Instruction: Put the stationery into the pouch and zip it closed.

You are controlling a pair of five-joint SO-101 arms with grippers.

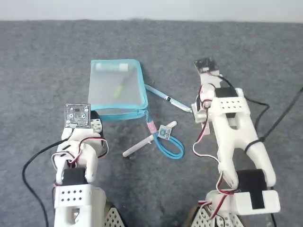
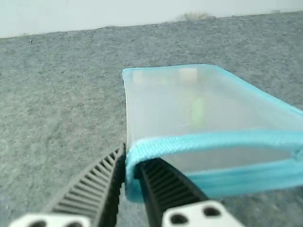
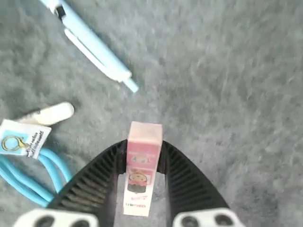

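Right gripper (image 3: 142, 150), bottom of frame, clamps the eraser (image 3: 144, 135) — left gripper (image 2: 130, 163) pinches the pouch (image 2: 199, 109) corner — contents blurred.

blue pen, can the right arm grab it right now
Probably not yet: the right gripper is shut on the eraser, so its fingers are full. The blue pen itself lies uncovered nearby.
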